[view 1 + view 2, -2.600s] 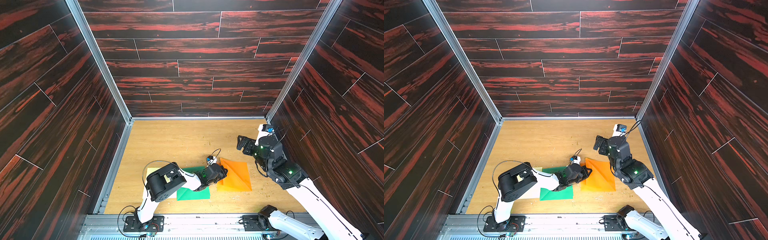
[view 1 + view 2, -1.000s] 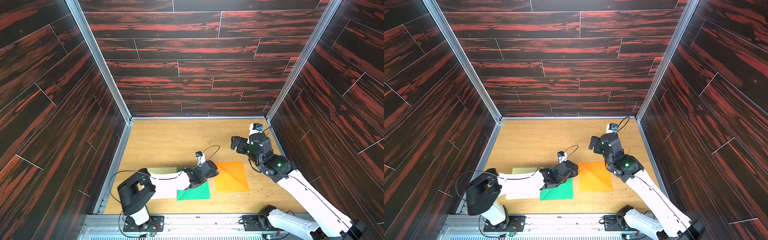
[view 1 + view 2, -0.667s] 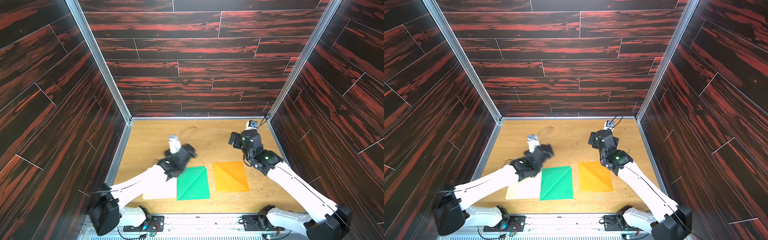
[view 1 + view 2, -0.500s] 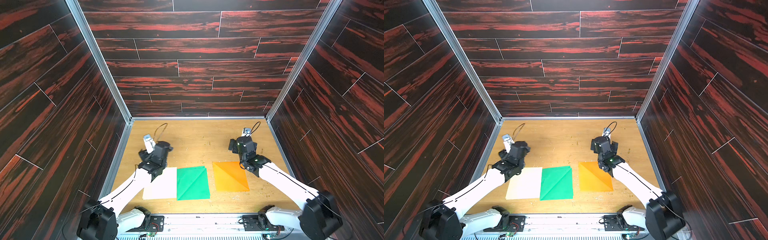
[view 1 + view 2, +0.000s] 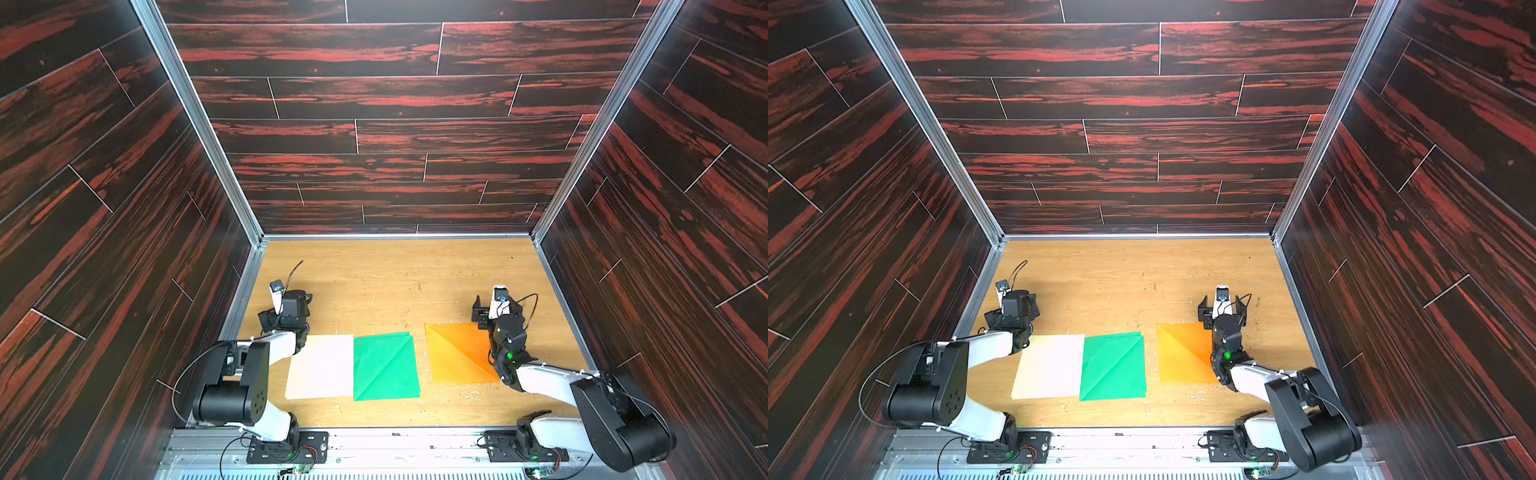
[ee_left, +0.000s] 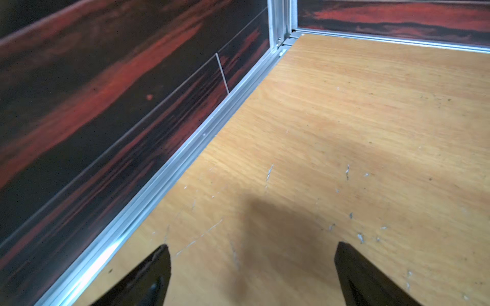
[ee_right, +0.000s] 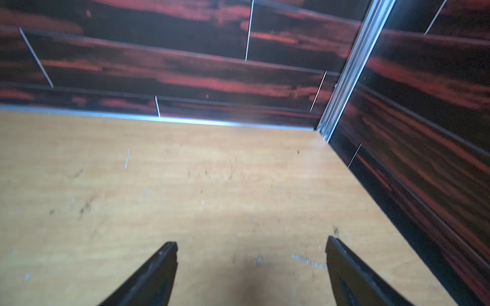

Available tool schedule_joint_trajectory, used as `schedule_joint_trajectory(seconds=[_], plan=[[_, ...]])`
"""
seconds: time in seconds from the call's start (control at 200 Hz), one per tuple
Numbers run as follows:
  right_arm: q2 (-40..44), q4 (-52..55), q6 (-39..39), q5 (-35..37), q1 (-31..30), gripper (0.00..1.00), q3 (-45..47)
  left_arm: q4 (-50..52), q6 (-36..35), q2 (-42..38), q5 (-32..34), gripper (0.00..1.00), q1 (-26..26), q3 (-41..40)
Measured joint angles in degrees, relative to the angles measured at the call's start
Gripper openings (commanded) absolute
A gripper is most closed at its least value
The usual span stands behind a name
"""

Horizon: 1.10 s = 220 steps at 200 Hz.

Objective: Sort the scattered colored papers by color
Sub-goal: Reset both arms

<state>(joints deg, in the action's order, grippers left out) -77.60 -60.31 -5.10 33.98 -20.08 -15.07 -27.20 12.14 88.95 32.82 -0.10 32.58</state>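
Three piles of colored papers lie flat in a row near the table's front, seen in both top views. They are a cream-white paper (image 5: 322,365) (image 5: 1050,365), a green paper (image 5: 384,365) (image 5: 1113,365) with a diagonal crease touching its right edge, and an orange paper (image 5: 457,353) (image 5: 1183,353) set apart to the right. My left gripper (image 5: 286,311) (image 6: 253,245) is open and empty, just behind the cream paper's far left corner. My right gripper (image 5: 496,309) (image 7: 251,241) is open and empty over bare wood behind the orange paper's far right corner. Neither wrist view shows any paper.
The tan wooden tabletop (image 5: 395,282) is boxed in by dark red-streaked walls (image 5: 374,137) with aluminium rails along their base (image 6: 185,159). The left gripper is close to the left wall. Both arm bases sit on the metal rail at the front edge (image 5: 415,449).
My left gripper opened off the orange paper and drew back to the far left, and the orange paper now lies flat. My right arm pulled in and lowered behind the orange paper.
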Motion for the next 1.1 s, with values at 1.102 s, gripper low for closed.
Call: schedule_joint_trajectory(seconds=[1.102], plan=[[-15.43,-18.03,1.22,-10.12,10.34,0.98,0.48,-29.88,-3.80,1.88,-8.33,1.00,0.63,-11.50]])
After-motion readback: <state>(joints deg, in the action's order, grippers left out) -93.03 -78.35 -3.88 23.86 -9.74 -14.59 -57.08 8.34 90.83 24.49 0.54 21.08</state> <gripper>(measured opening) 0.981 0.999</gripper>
